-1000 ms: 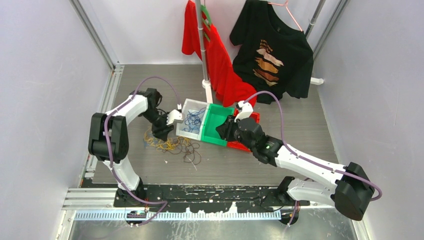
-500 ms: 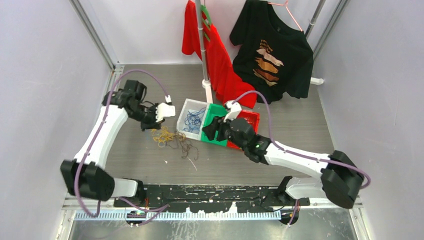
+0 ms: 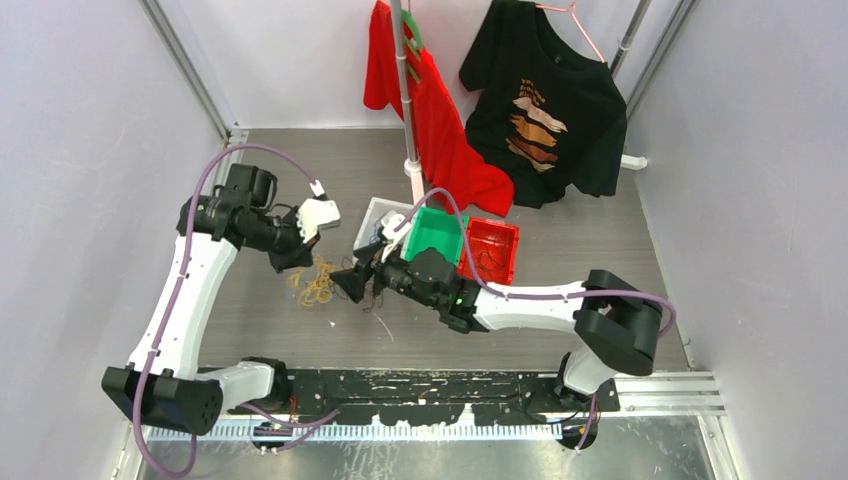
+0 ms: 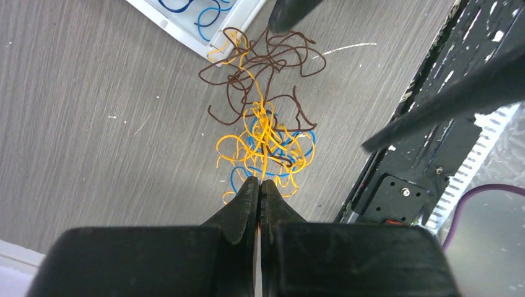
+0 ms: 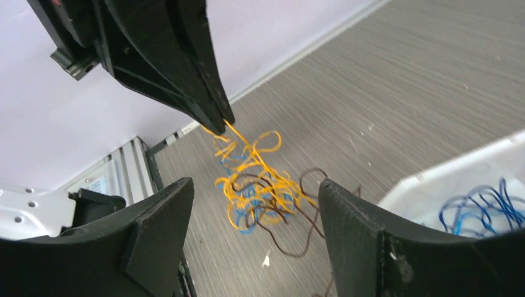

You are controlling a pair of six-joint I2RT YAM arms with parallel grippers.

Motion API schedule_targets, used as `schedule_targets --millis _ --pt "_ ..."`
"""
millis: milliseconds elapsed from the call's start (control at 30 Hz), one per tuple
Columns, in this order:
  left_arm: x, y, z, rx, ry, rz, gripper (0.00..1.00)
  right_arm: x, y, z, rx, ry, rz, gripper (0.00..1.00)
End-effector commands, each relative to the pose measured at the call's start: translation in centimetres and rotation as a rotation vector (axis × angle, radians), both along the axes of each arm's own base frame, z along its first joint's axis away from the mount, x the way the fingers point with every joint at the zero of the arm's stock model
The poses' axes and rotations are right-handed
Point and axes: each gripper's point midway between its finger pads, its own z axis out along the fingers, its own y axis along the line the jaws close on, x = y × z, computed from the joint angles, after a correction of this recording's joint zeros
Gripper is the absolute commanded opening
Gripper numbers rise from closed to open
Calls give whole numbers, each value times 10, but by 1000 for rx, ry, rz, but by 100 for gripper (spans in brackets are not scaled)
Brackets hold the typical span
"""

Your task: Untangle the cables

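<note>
The cables lie as a tangle of yellow, blue and dark brown strands on the grey table, left of the bins. In the left wrist view the yellow and blue knot sits just past the fingertips, with brown loops beyond it. My left gripper is shut on a yellow strand that rises from the tangle to its tips. My right gripper is open and held high, facing the tangle from the right, with nothing between its fingers.
A white bin holding blue cables stands just behind the right gripper, with a green bin and a red bin to its right. A rack pole with a red and a black shirt stands at the back.
The left gripper shut on a yellow strand and rose. The right arm swung left from the bins to the tangle, and its jaws opened wider.
</note>
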Motion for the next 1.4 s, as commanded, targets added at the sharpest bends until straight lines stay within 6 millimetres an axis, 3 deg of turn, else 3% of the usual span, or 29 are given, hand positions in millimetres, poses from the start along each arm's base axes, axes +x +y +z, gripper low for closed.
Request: schedule_targets --millis 0,267,467,633,967,1133,1367 --pt "-14 -9 34 -84 -12 51 0 -2 24 54 141 -133 40 78" --pt "-34 -26 59 -193 60 39 0 14 43 47 151 -157 -3 73" --pt "-45 -31 63 -224 124 20 0 36 48 46 189 -182 -102 70" --pt "-49 -34 75 -243 128 9 0 50 54 29 174 -181 -163 67" --pt "-35 -39 149 -319 -53 57 0 54 53 -53 81 -90 -188 65" --pt "-19 -34 193 -338 -237 101 0 46 59 -77 74 -29 -138 63" --pt "19 -11 270 -364 -643 252 0 29 72 -106 39 23 -73 59"
